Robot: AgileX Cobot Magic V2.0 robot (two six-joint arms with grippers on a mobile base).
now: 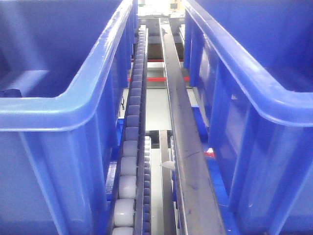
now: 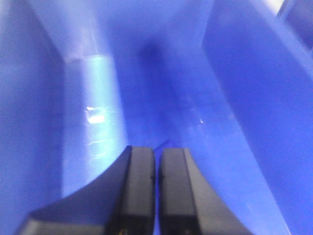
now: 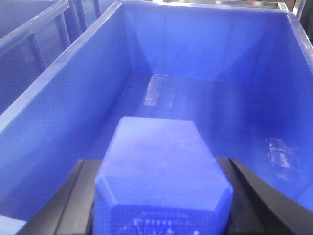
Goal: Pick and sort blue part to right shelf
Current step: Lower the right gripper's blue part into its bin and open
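In the right wrist view the blue part (image 3: 161,171), a solid blue block, fills the space between the two black fingers of my right gripper (image 3: 161,196), which is shut on it above the inside of a large blue tub (image 3: 205,103). My left gripper (image 2: 156,156) is shut with nothing between its fingers and sits low inside another blue tub (image 2: 234,88). The front view shows the right shelf as a steel rail (image 1: 183,137) and a white roller track (image 1: 132,142) between two blue tubs; neither gripper appears there.
A blue tub (image 1: 73,98) stands on the left and another (image 1: 254,98) on the right, their rims close to the camera. Red strips (image 1: 156,78) and more rack framing lie beyond.
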